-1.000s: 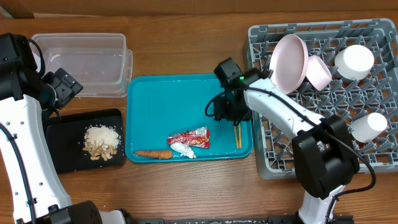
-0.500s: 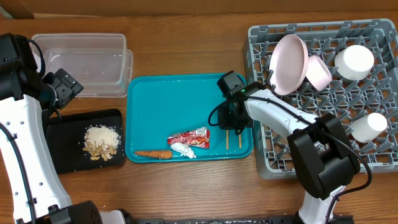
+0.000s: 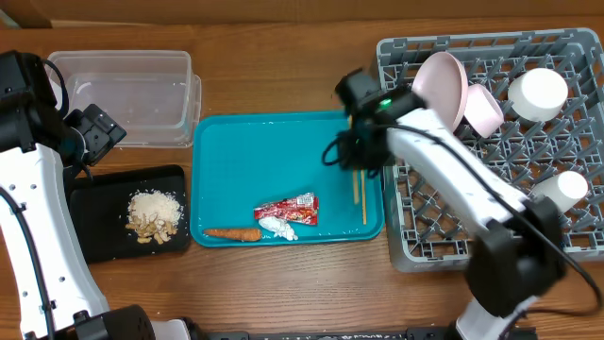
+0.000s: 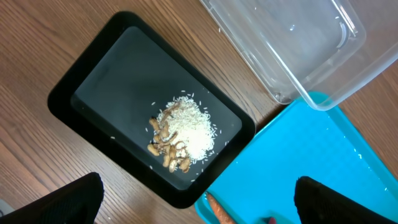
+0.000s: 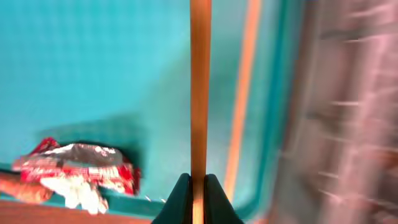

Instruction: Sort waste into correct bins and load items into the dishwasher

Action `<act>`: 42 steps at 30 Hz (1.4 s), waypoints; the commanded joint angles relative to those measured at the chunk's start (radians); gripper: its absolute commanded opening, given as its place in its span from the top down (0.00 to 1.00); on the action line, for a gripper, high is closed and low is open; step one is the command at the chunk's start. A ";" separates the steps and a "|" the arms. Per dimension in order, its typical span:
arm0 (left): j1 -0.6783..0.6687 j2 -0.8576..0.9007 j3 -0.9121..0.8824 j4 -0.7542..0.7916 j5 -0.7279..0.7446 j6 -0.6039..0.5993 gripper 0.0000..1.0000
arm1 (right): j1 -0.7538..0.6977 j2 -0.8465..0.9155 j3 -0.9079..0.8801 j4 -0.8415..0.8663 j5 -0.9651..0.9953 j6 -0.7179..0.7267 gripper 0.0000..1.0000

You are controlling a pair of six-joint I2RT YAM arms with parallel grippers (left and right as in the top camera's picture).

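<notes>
Right gripper (image 5: pixel 198 186) jaws had just clamped shut on one chopstick (image 5: pixel 200 93), seemingly lifting it off the teal tray (image 5: pixel 93 74). The other chopstick (image 5: pixel 244 93) lay beside it. Dish rack (image 3: pixel 576 132) next, I'd guess. Left gripper (image 4: pixel 199 205) jaws hung wide open.

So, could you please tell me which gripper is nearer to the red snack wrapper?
Right. The right gripper hangs over the teal tray, right of the red snack wrapper; the left gripper is off that tray, near the black tray.

Overhead looks down; 2 closer wrist views share the teal tray (image 3: pixel 245 161).
</notes>
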 commanded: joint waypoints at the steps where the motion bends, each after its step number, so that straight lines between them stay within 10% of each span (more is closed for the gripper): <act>1: -0.001 -0.004 0.013 0.000 0.002 0.020 0.00 | -0.063 -0.066 0.027 -0.101 0.184 -0.069 0.96; 14: -0.001 -0.004 0.013 0.000 0.002 0.020 0.00 | -0.152 -0.061 -0.220 -0.062 0.143 -0.170 0.95; 22: -0.001 -0.004 0.013 0.000 0.003 0.020 0.00 | -0.134 -0.109 0.018 -0.056 0.068 -0.166 0.47; 42: -0.001 -0.004 0.013 -0.004 0.003 0.020 0.00 | 0.013 0.222 -0.109 0.119 0.041 0.001 0.40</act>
